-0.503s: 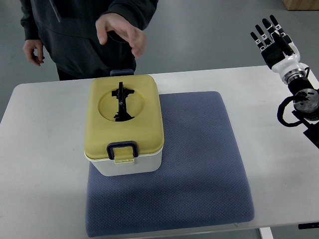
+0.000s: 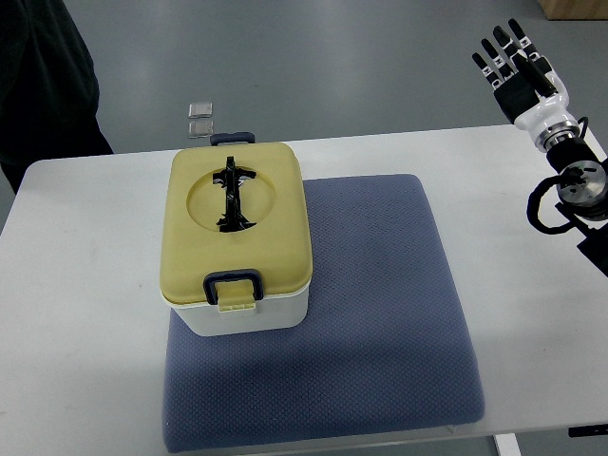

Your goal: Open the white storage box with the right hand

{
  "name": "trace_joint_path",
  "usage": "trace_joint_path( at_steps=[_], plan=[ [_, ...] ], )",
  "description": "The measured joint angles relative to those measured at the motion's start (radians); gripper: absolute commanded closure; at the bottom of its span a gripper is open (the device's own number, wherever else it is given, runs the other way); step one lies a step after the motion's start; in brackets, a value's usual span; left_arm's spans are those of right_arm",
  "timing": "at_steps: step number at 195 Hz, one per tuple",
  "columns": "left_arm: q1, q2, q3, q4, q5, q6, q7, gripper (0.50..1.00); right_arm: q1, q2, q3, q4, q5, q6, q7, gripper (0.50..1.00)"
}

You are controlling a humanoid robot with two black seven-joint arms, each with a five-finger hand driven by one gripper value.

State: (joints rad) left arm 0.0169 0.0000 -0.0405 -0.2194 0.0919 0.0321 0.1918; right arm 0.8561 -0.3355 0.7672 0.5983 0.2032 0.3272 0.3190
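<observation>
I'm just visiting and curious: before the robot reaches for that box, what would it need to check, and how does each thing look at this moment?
1. Lid closed and ready to open: ok. The yellow lid sits flat on the white storage box.
2. Front latch reachable: ok, it faces the robot with nothing in front of it.
3. Box steady: ok, it stands upright on the blue mat.
4. Right hand free: ok, fingers spread, holding nothing, raised far from the box.
5. Person out of the way: ok. Only a dark sleeve shows, at the far left corner, away from the box.
6. Latch locked or not: cannot tell.
</observation>
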Motion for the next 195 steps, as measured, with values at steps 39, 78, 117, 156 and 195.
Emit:
trace_joint_path(
  at_steps=[39, 78, 117, 156, 195],
  plan=[
    [0.000, 0.000, 0.001, 0.000, 0.000, 0.000, 0.000, 0.500, 0.131, -0.035, -0.024, 0.011, -0.283, 0.031, -0.035, 0.568],
    [0.000, 0.000, 0.001, 0.000, 0.000, 0.000, 0.001, 0.500, 0.342, -0.039, -0.171, 0.054, -0.715, 0.120, -0.056, 0.566],
    [0.000, 0.000, 0.003, -0.007, 0.002, -0.001, 0.004, 0.500, 0.545, -0.049, -0.402, 0.239, -1.085, 0.172, -0.042, 0.568],
    [-0.002, 0.000, 0.003, -0.008, 0.002, -0.001, 0.006, 0.500, 0.729, -0.044, -0.646, 0.400, -1.343, 0.115, 0.066, 0.570],
    [-0.002, 0.000, 0.001, -0.007, 0.002, -0.001, 0.006, 0.500, 0.780, 0.002, -0.812, 0.438, -1.597, -0.118, 0.240, 0.570]
  ],
)
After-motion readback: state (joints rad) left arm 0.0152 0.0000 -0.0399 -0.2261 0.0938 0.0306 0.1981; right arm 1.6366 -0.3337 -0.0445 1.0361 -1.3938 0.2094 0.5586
